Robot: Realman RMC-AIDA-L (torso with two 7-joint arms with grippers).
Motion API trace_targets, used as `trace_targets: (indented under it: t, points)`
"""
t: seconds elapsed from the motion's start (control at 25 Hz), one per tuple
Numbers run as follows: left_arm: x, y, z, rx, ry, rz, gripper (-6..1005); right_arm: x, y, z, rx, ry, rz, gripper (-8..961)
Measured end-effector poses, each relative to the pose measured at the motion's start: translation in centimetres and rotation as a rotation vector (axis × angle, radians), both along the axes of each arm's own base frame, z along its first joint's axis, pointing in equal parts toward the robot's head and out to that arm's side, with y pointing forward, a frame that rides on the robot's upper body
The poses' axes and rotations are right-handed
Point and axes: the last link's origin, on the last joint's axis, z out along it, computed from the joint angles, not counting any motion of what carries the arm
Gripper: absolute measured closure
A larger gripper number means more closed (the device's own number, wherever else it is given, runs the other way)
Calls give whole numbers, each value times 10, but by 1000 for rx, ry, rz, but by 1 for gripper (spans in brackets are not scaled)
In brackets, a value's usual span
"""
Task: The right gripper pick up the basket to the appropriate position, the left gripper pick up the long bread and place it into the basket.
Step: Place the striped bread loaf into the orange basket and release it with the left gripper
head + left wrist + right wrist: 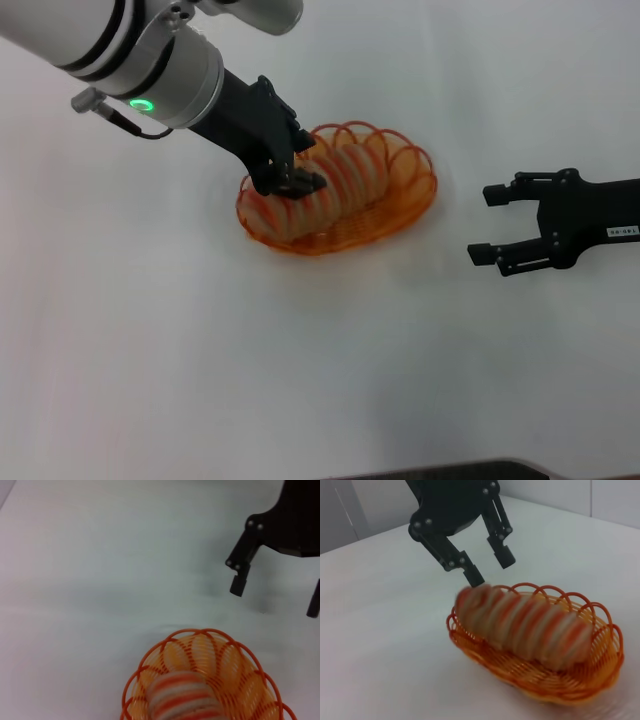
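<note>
Bread in the basket, both end effectors spread

Bench surface is plain matte white, bare apart from the task's things; a dark edge shows at its near rim in the head view. In the right wrist view a pale wall with a vertical seam stands behind it.

On the left, the black two-fingered left end effector on its silver-white cuffed arm, a green ring lit on the cuff, hangs over the left end of the oval orange wire-woven basket. Its fingers are spread apart and grip nothing; in the right wrist view their tips sit just above the loaf's end.

The elongated tan-peach long bread with orange crosswise ridges lies lengthwise inside the basket, on its floor, its ends near the scalloped rim.

To the right, well apart from the basket, the black right end effector hovers over the bench with fingers wide apart and empty, pointing toward the basket. A small white label on its arm carries print too small to read.
</note>
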Motion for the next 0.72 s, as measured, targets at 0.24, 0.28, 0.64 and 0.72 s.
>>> trace_targets:
  t: [0.24,0.28,0.64,0.72]
  points:
    - [-2,0,0,6,-13,13,491,-2,2,0,0,0,4,36]
    - [-4,1,2,14,-31,27,453,-2,2,0,0,0,4,36]
    - [-45,4,36,58,-303,209,184,-1,3,2,5,-4,4,36]
    - [-66,1,43,60,-352,267,166,-1,3,2,6,-5,5,36]
